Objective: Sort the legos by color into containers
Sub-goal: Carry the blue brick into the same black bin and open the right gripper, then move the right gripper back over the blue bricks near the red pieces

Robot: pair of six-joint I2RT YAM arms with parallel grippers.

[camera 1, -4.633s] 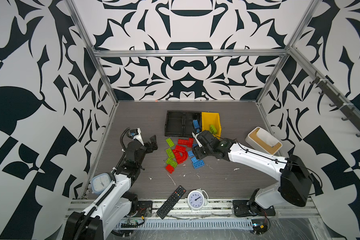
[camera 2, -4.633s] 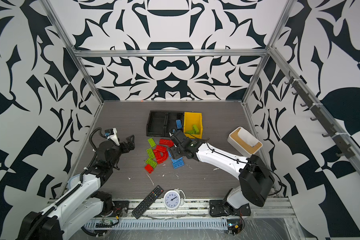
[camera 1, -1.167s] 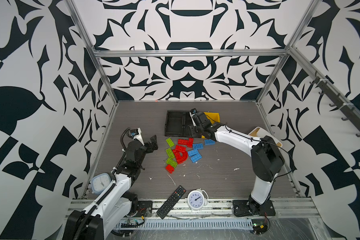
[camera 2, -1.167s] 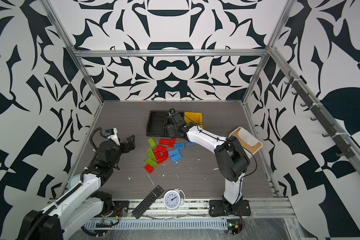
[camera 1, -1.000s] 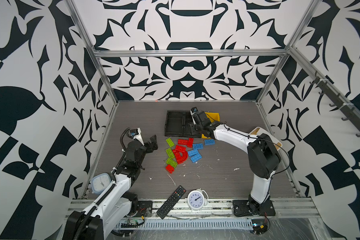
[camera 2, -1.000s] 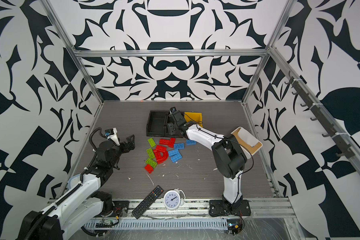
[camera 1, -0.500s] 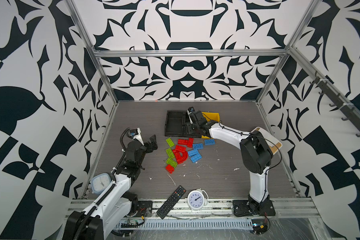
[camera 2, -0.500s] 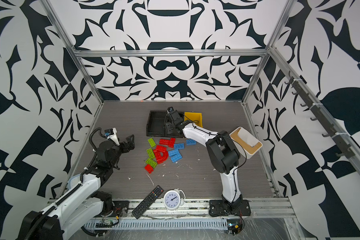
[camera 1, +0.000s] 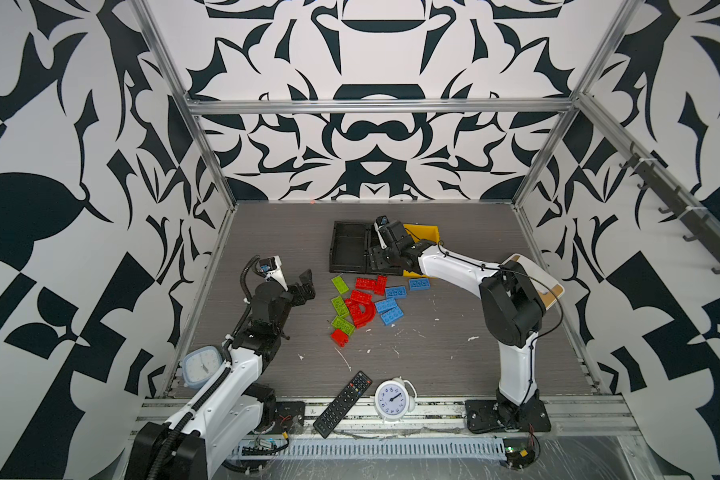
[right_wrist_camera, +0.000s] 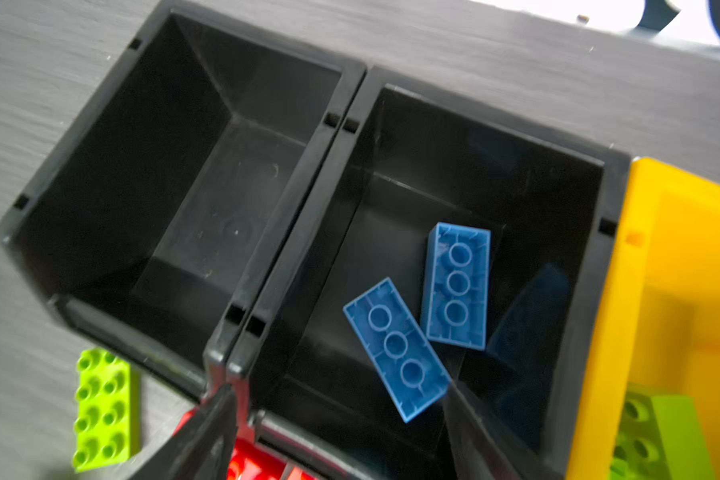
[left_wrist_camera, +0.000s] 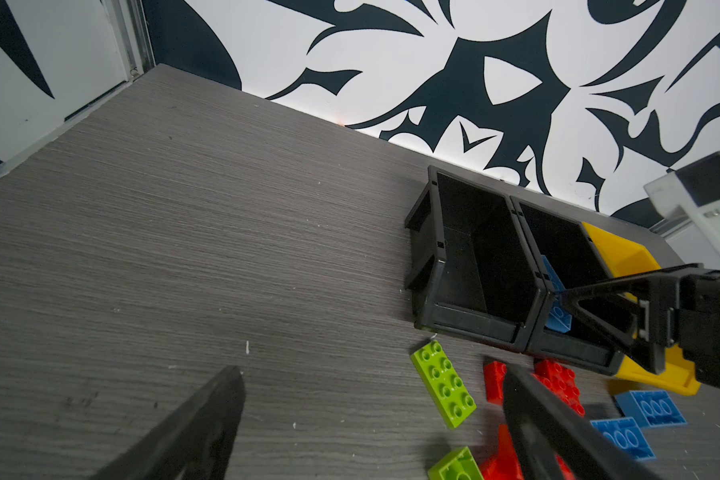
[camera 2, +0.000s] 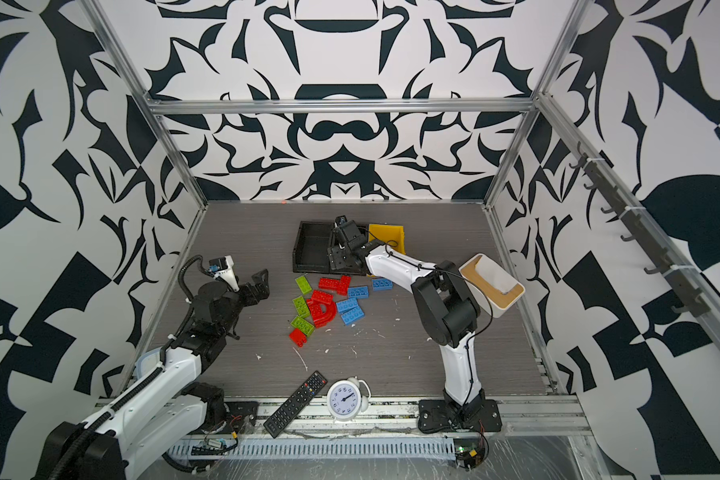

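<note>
Right gripper [right_wrist_camera: 337, 390] poised above the near rim of the black bins [camera 1: 347, 249], over the compartment next to the yellow bin [camera 1: 424, 230]; jaws spread wide, gripping nothing. Inside that compartment, two blue bricks [right_wrist_camera: 456, 286], undersides up, lying close together and perhaps touching at a corner, hard to say through the blur. In the yellow bin, a green brick [right_wrist_camera: 649, 432]. Left gripper [camera 1: 306, 286] off to the left, well apart from the bins, likewise released and holding nothing. On the table [camera 1: 433, 353], just in front of the bins, the loose legos [camera 1: 362, 305] in a cluster: red, blue and green.
</note>
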